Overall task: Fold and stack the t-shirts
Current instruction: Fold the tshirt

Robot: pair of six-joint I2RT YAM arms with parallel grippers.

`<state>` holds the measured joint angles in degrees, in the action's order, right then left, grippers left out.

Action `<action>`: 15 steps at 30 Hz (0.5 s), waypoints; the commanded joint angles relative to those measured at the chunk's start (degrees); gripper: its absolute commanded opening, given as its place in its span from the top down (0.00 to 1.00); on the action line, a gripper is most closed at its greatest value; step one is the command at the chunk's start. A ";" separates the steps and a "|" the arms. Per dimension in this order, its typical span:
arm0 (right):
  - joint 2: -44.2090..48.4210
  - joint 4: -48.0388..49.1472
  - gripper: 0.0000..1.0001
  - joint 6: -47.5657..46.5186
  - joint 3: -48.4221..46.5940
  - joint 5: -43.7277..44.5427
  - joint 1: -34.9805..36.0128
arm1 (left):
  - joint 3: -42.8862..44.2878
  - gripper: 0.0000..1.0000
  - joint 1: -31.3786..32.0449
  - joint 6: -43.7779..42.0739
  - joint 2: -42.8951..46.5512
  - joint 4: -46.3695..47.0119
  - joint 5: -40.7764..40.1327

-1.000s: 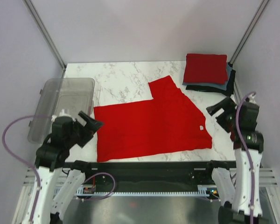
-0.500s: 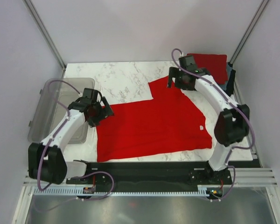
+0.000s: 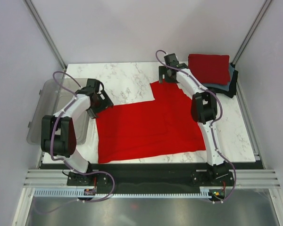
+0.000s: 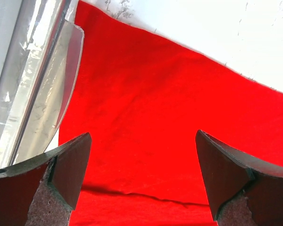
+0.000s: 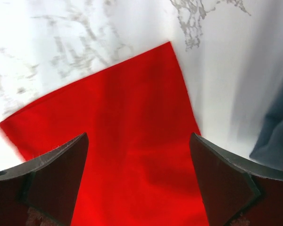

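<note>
Top external: bright red cloth t-shirt (image 3: 146, 127) flat on marble table (image 3: 122, 82); left gripper (image 3: 103, 99), right gripper (image 3: 164, 76) over its far corners, jaws spread wide.

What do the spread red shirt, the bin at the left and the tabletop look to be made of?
Spread red shirt: soft matte knit cloth, probably cotton; it lies limp with faint creases and no shine.
Bin: hard, grey-tinted clear plastic, glossy; it is see-through and its rim catches glare.
Tabletop: white with grey veins, smooth; marble or a marble-print laminate, cannot tell which.
</note>
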<state>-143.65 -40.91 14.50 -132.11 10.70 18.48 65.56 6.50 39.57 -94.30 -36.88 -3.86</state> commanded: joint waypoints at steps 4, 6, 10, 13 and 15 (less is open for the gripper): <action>-2.86 7.32 0.09 1.75 -2.72 0.03 -3.88 | -2.72 0.00 -3.43 -1.34 2.62 3.22 -2.65; -4.26 8.64 0.12 2.11 -3.50 -0.50 -4.50 | -3.24 0.00 -3.43 -1.34 4.03 3.66 -1.25; -7.16 9.97 0.12 1.58 -5.96 -0.60 -4.15 | -4.56 0.00 -3.43 -1.51 6.93 4.36 -0.36; -8.13 11.19 0.13 1.76 -5.18 -0.68 -4.07 | -5.44 0.01 -3.43 -1.60 8.17 4.54 0.43; -8.13 12.69 0.13 1.85 -4.30 -1.20 -3.98 | -6.49 0.01 -3.43 -1.60 8.87 5.15 1.04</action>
<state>-150.54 -31.31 15.73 -135.61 10.55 13.58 60.69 4.45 39.55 -87.22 -32.84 -0.91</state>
